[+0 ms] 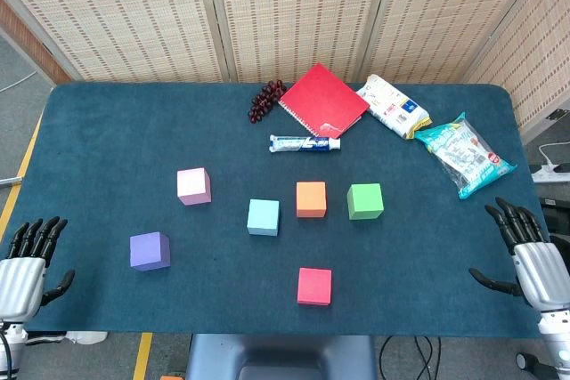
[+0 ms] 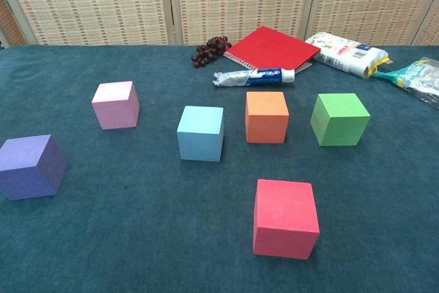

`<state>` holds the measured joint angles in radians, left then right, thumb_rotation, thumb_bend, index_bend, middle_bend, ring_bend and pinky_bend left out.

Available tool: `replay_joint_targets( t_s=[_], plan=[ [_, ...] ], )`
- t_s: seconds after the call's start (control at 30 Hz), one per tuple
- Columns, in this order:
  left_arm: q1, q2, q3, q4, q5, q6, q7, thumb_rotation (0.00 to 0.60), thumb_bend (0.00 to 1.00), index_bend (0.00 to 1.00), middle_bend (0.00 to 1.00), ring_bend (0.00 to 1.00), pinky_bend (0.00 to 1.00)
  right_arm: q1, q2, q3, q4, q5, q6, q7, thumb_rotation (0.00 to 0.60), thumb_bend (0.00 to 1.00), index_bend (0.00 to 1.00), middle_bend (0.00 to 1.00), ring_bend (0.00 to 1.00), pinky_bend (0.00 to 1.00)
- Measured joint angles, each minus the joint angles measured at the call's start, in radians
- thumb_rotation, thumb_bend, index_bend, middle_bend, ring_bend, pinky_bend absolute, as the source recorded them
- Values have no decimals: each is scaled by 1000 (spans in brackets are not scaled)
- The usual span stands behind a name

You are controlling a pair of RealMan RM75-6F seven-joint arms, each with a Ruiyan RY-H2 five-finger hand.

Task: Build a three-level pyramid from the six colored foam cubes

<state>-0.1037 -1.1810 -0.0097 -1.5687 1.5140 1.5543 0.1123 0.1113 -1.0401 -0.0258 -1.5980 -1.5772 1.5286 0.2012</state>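
Six foam cubes lie apart on the dark teal table [image 1: 107, 140]. The pink cube [image 1: 193, 186] [image 2: 115, 104] and purple cube [image 1: 150, 250] [image 2: 31, 167] are on the left. Light blue [image 1: 264, 217] [image 2: 201, 133], orange [image 1: 311, 199] [image 2: 267, 116] and green [image 1: 365, 201] [image 2: 339, 119] cubes form a loose row in the middle. The red cube [image 1: 314, 286] [image 2: 285, 218] sits nearest the front edge. My left hand [image 1: 27, 264] hovers open above the front left corner; my right hand [image 1: 525, 251] hovers open above the front right edge. Neither touches a cube.
Along the back lie dark grapes [image 1: 265, 100], a red notebook [image 1: 323, 101], a toothpaste tube [image 1: 305, 143], a white snack pack [image 1: 393, 106] and a teal snack bag [image 1: 463, 154]. A wicker screen stands behind the table.
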Motion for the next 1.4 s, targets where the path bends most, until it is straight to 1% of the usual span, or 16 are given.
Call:
replay_joint_targets(
  t_s=[0.2,0.33,0.43,0.53,0.63,0.8,0.87,0.97,1.17,1.27,1.4],
  plan=[
    [-12,10,-7,-12,23,-6,-5,600,316,70,59,0,49,-3,13,1,-6,-14,0,25,600,267,0,0,0,2],
    [-60,34,-33,-26,38,-45,-19,600,315,71,60,0,49,-2,26,14,-15,-21,6,39,600,267,0,0,0,2],
    [-120,54,-65,-39,37,-109,-29,600,315,72,61,0,50,4,33,20,-29,-33,4,33,600,267,0,0,0,2],
    [-191,73,-100,-52,16,-210,-47,600,313,71,61,0,53,6,39,25,-43,-38,2,25,600,266,0,0,0,2],
    [-273,85,-137,-60,-27,-340,-75,600,313,63,50,0,54,7,45,30,-57,-35,0,14,600,267,0,0,0,2],
    [-425,77,-190,-37,-148,-593,-93,600,318,0,0,0,52,11,51,40,-74,-19,-18,-1,600,267,0,0,0,2],
    [-492,61,-207,-12,-213,-696,-94,600,317,0,0,0,51,15,51,44,-78,-11,-30,-7,600,267,0,0,0,2],
    [-586,13,-224,55,-304,-806,-82,600,317,0,0,0,51,23,50,51,-82,2,-48,-12,600,267,0,0,0,2],
    [-687,-98,-237,197,-442,-901,-45,600,316,0,0,0,51,40,49,69,-84,27,-80,-17,600,268,0,0,0,2],
    [-714,-125,-232,221,-475,-943,-47,600,317,0,0,0,51,46,51,73,-90,31,-89,-25,600,267,0,0,0,2],
    [-732,-155,-218,258,-500,-961,-45,600,315,0,0,0,52,57,43,79,-70,40,-110,-19,600,267,0,0,0,2]
  ],
)
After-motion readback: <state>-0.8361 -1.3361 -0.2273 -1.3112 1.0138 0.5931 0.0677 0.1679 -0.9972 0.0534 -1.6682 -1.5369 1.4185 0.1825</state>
